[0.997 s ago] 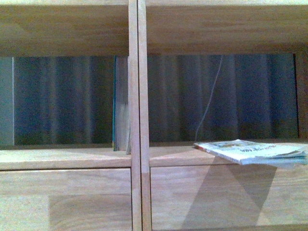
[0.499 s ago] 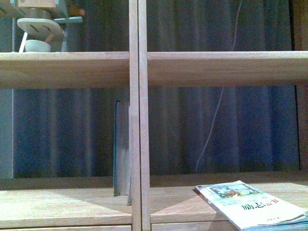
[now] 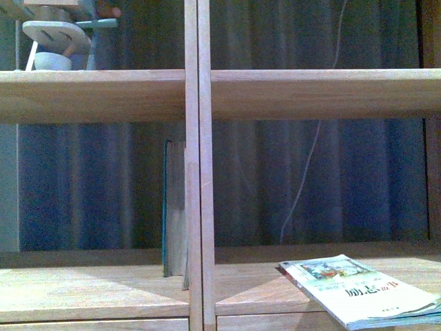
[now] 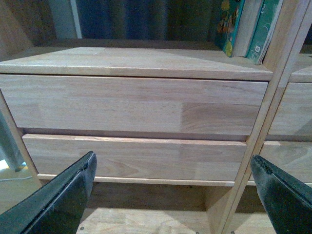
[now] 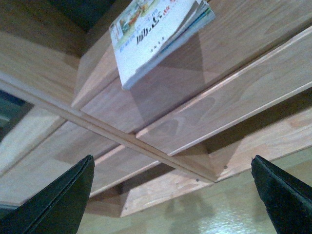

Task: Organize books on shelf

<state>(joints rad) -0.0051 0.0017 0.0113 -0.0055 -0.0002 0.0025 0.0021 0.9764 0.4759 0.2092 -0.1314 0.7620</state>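
Halfway there, I'd say: the teal book (image 3: 172,207) stands upright in the left compartment of the shelf (image 3: 96,95), tight against the centre divider (image 3: 198,172), while the thin paperback (image 3: 358,293) lies flat in the right compartment, its near edge overhanging, and probably needs standing up. The left gripper (image 4: 173,161) and right gripper (image 5: 173,162) both hang wide open and empty, low by the drawer fronts (image 4: 136,105). A wooden ornament (image 3: 58,38) up on the left and a thin cord (image 3: 303,172) behind look clear of the paperback; only the divider parts the books.
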